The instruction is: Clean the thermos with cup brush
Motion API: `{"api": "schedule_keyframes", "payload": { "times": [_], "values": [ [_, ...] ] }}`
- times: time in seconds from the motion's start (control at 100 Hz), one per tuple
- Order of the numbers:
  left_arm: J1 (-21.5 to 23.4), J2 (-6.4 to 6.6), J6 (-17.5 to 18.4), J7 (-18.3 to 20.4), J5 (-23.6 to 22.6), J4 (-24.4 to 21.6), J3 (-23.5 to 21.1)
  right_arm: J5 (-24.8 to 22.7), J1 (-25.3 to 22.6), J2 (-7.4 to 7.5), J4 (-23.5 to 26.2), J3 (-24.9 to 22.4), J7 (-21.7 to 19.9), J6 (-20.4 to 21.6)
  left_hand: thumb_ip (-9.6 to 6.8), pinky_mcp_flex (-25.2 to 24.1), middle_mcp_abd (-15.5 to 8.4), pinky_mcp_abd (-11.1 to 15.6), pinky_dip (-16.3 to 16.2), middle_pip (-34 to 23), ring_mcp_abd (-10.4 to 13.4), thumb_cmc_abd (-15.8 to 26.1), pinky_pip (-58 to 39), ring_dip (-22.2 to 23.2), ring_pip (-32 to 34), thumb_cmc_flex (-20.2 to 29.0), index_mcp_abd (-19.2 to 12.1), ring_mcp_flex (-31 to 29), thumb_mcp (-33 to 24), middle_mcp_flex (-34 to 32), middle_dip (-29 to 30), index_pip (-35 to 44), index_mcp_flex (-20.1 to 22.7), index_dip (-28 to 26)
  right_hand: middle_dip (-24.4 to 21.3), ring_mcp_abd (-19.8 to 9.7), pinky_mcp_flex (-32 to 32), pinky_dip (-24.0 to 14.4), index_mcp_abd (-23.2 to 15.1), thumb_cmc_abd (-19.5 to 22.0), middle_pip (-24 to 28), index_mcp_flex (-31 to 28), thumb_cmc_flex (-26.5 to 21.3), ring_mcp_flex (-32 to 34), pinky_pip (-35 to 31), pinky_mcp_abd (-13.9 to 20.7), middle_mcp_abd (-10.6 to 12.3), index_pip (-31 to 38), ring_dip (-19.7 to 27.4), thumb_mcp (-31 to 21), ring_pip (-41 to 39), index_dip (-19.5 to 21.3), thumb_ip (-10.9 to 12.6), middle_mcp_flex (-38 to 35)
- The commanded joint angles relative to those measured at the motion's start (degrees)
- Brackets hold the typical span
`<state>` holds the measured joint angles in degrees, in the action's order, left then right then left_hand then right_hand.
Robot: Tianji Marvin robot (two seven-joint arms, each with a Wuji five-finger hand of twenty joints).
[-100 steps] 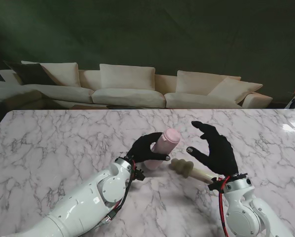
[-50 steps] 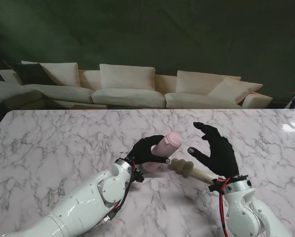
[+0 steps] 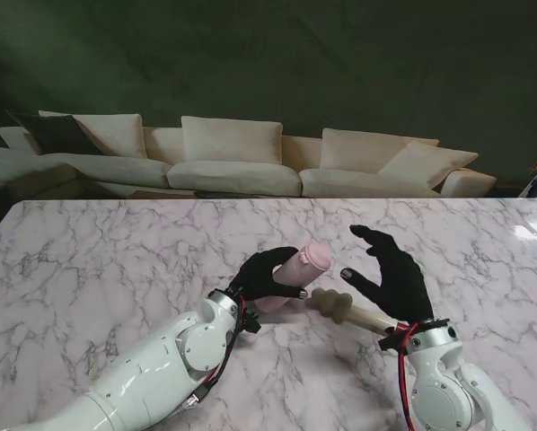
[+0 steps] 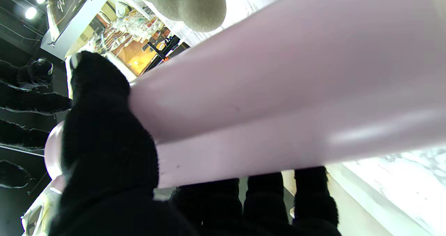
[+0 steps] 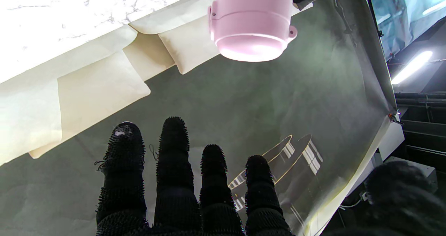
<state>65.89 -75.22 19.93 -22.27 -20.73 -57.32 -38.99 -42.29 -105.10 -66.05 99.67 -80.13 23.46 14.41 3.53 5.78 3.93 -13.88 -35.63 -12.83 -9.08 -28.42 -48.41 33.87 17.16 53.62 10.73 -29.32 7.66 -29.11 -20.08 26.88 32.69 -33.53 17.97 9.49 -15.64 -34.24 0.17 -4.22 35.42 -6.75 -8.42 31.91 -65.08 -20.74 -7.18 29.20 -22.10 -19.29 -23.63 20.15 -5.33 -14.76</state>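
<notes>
You have the marble table (image 3: 89,260) spread before you, a cream sofa (image 3: 233,157) beyond its far edge. Your left hand (image 3: 267,272) sits near the table's middle with its fingers (image 4: 104,131) clamped around the pink thermos (image 3: 297,267), which tilts up off the surface, capped end pointing away from you. Your right hand (image 3: 396,274) hovers just beside it to the right, fingers (image 5: 174,159) apart, holding nothing. The cup brush (image 3: 342,307) lies on the table beneath that hand, its sponge head near the thermos.
</notes>
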Motion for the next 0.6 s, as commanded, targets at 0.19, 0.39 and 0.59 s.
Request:
{"api": "schedule_keyframes", "payload": {
  "times": [0.19,0.39,0.59],
  "values": [
    [-0.35,-0.4,0.88,-0.02,0.02,-0.03,-0.11,2.69,1.05,0.38,-0.08,1.16,-5.02,-1.82,-2.49,-1.03,-3.29,1.48,-1.92,-0.62,1.82,23.15,1.57,-0.19,-0.91,6.54,-16.14,0.63,-6.55,2.15,0.36,7.28,8.48,-0.33,-0.54,3.42,1.12,2.14,-0.97,2.77,-0.47,2.16,0.07,0.42,3.17,0.08,0.95,-0.9,4.09,1.71,6.57,0.66,1.55,1.02],
    [-0.73,-0.69,1.37,-0.27,0.16,0.75,0.25,5.15,3.35,0.93,-1.05,3.2,-9.64,-1.25,-2.46,-0.99,-3.28,1.47,-2.05,-0.58,1.83,23.16,1.72,-0.22,-0.94,6.39,-16.28,0.7,-6.45,2.33,0.4,7.42,8.32,-0.06,-0.73,2.78,1.22,2.45,-1.06,2.91,-0.96,2.2,0.06,1.15,3.39,-0.15,1.1,-1.25,4.54,1.81,7.44,0.55,1.53,1.09],
    [-0.71,-0.67,1.25,-0.06,0.32,0.62,0.28,7.62,5.61,1.37,-1.72,5.5,-13.42,-0.42,-2.44,-1.2,-3.24,1.4,-2.07,-0.49,1.9,23.2,2.09,-0.3,-1.05,6.34,-16.32,0.79,-6.44,2.49,0.46,7.44,8.21,0.18,-0.88,3.77,1.21,2.73,-1.18,3.06,-1.4,2.18,0.07,1.3,3.54,-0.3,1.21,-1.7,5.31,2.04,8.91,0.52,1.49,1.19]
  ]
}}
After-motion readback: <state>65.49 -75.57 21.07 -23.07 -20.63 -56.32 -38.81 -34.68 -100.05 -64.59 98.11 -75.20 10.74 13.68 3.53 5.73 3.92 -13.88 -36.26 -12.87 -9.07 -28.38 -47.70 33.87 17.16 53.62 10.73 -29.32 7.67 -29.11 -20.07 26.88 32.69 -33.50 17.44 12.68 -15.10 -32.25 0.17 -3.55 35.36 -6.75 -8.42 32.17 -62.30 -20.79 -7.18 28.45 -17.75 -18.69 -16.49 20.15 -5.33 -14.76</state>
